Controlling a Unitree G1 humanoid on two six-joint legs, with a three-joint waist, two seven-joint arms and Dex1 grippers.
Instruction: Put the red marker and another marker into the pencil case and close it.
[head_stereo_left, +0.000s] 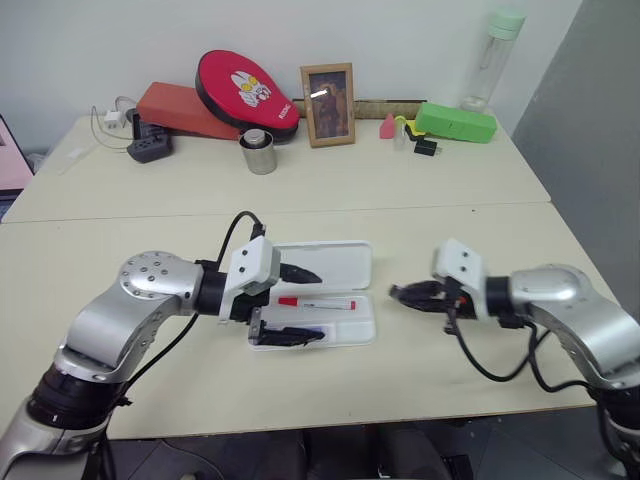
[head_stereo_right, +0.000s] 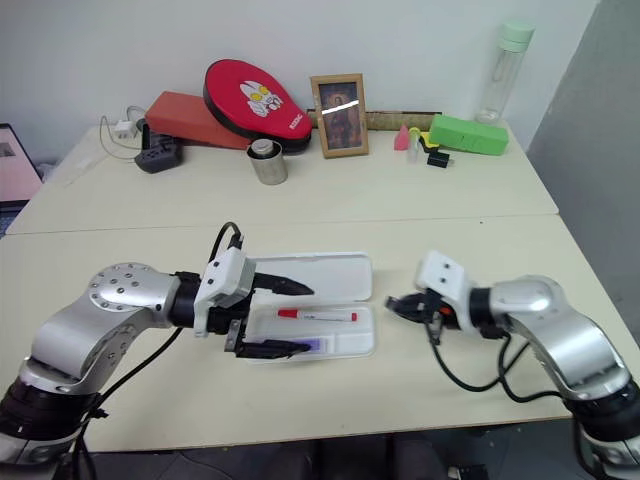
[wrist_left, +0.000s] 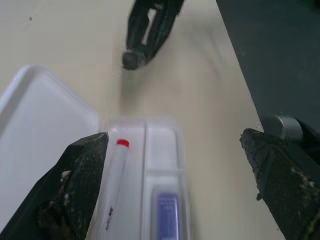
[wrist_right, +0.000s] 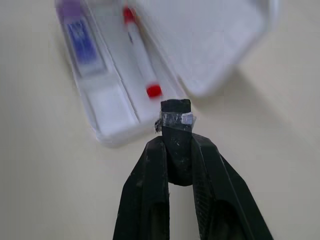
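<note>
The pencil case lies open on the table, its lid flat against the far side of the tray. The red marker rests lengthwise in the tray's far channel. The purple marker lies in the near channel, beside the red one and not touching it. Both items are therefore inside; judged from this layout, the loading step is not yet complete and the closing step is still to come.

The left gripper hangs over the left end of the case with its jaws spread wide, 1 finger above the lid edge and 1 at the tray's near edge, holding nothing. The right gripper sits just beside the right end of the case, apart from it. Its jaws are closed on a small black object with a pale tape band (identity not determinable from these views).

Next move, as a judgement: the small black object must be placed in the tray; after that, the lid must be swung over on its hinge and pressed down onto the tray. That calls for a contact under the lid's free far edge, while the tray is steadied so it does not slide. Risk: a marker riding up could block the lid from seating.
</note>
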